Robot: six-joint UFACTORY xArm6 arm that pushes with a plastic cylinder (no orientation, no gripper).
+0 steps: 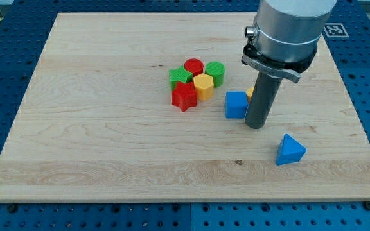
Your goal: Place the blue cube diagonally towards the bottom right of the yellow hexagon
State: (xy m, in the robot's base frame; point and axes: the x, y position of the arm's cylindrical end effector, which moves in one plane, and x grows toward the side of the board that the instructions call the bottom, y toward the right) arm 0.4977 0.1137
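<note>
The blue cube (236, 104) lies on the wooden board (108, 141), to the lower right of the yellow hexagon (203, 85) with a small gap between them. My tip (255, 126) rests on the board just right of the blue cube and slightly below it. The rod hides most of a yellow-orange block (250, 93) behind it.
The yellow hexagon sits in a tight cluster with a red star (184, 97), a red cylinder (194, 67), a green cylinder (214, 73) and a green block (179, 77). A blue triangular block (291, 150) lies at the lower right of my tip.
</note>
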